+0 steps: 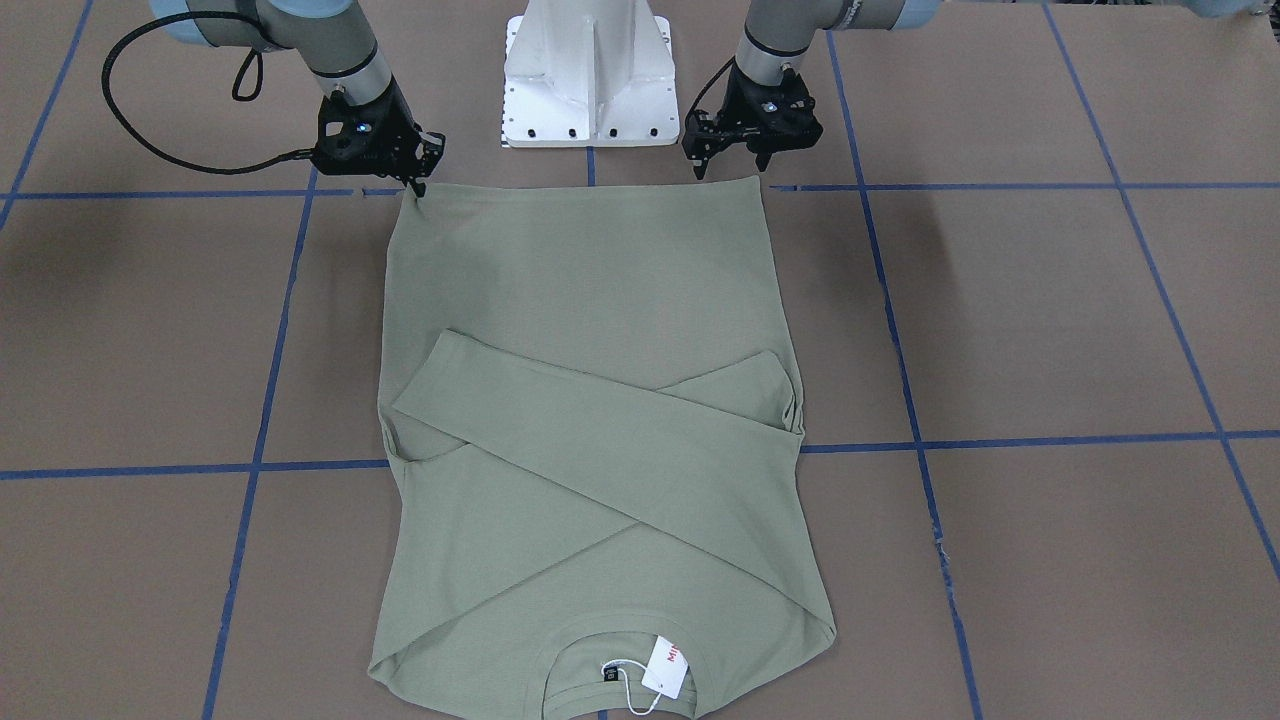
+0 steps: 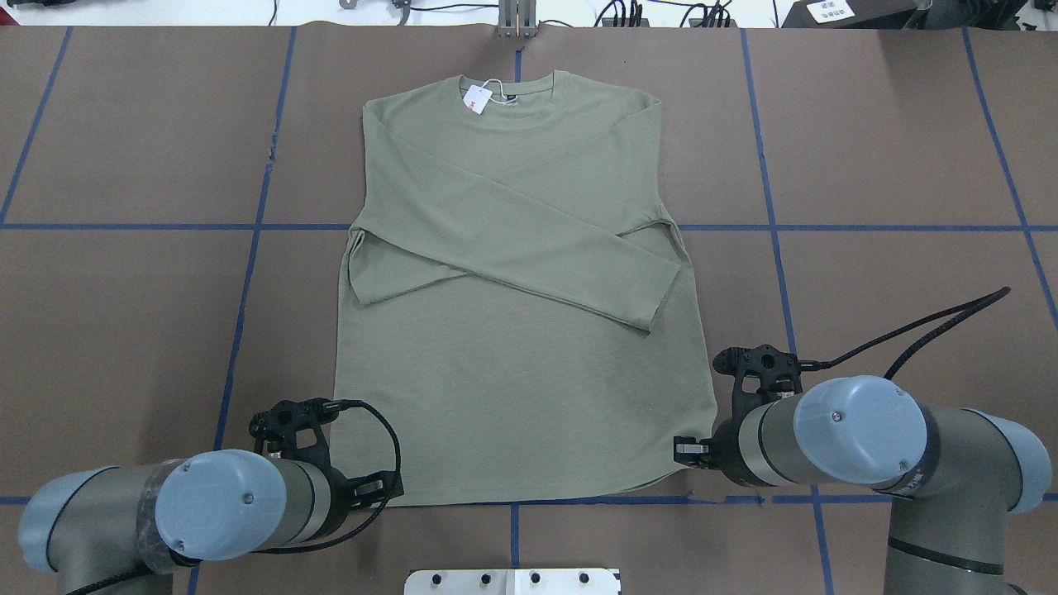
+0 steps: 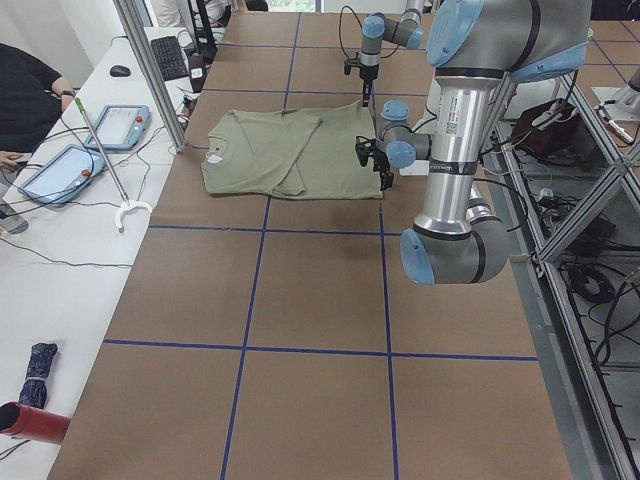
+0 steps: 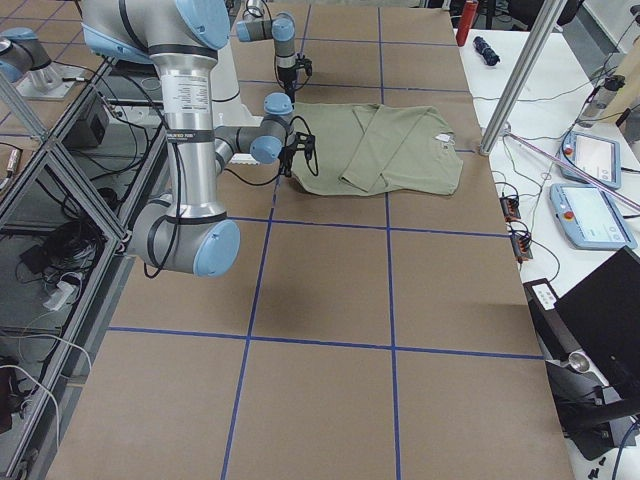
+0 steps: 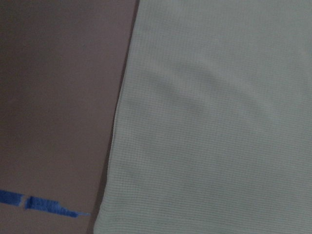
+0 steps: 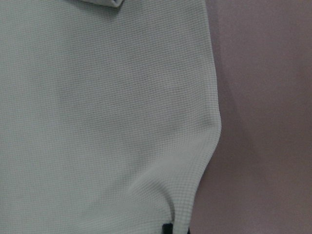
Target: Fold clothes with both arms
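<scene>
The sage-green long-sleeved shirt (image 1: pixel 600 290) lies flat on the brown table, both sleeves crossed over its chest. Its collar and white hang tag (image 1: pixel 665 668) point away from the robot. My right gripper (image 1: pixel 418 186) is at the hem corner on that side, its fingers pinched together on the fabric. In the right wrist view the shirt (image 6: pixel 97 122) puckers toward a dark fingertip at the bottom edge. My left gripper (image 1: pixel 730 166) hangs open just above the other hem corner. The left wrist view shows that part of the shirt (image 5: pixel 219 122) lying flat, with no fingers in sight.
The white pedestal base (image 1: pixel 590 80) stands between the arms, just behind the hem. Blue tape lines (image 1: pixel 1000 440) grid the table. A side bench holds tablets (image 3: pixel 60 170) and cables, with a person (image 3: pixel 25 90) seated there. A metal post (image 3: pixel 150 70) stands near the collar end.
</scene>
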{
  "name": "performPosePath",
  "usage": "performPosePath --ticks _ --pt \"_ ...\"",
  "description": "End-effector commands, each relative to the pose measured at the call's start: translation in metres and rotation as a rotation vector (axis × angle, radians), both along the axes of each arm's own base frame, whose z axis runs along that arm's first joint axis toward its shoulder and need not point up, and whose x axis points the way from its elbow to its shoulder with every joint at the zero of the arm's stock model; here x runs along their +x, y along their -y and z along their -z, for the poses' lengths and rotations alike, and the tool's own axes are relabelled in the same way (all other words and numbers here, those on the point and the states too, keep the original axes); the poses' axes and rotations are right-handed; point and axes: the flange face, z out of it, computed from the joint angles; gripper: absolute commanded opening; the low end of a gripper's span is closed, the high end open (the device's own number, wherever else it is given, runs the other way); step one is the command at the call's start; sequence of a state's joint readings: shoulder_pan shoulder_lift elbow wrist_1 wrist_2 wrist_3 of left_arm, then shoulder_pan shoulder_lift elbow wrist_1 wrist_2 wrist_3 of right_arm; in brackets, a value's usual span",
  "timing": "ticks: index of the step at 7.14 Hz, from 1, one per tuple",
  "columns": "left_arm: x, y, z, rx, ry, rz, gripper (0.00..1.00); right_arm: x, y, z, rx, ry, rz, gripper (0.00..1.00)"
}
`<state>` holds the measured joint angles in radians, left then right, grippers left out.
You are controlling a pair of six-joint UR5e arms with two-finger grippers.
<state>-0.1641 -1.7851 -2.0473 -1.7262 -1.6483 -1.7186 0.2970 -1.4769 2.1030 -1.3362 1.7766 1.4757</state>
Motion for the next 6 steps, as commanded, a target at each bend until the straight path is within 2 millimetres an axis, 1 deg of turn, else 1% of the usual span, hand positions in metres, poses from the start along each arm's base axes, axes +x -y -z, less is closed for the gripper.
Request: performPosePath --ticks 1,2,4,6 --pt "-0.002 0.0027 -0.0236 -0.005 0.048 0.009 0.9 0.0029 0.0063 0.0022 0.0 0.005 -0.012 0.0" --pt "-0.0039 0.0045 -0.027 -0.002 0.055 0.015 0.89 0.0041 0.0082 0.0023 -0.001 0.005 -0.016 0.0" --pt "-0.0039 0.0053 -0.0262 -0.002 0.054 0.016 0.82 0.0045 0.0087 0.0023 -0.002 0.005 -0.016 0.0" --pt "-0.0026 0.0023 -0.0262 -0.003 0.054 0.011 0.73 0.0049 0.0094 0.0023 -0.002 0.005 -0.018 0.0"
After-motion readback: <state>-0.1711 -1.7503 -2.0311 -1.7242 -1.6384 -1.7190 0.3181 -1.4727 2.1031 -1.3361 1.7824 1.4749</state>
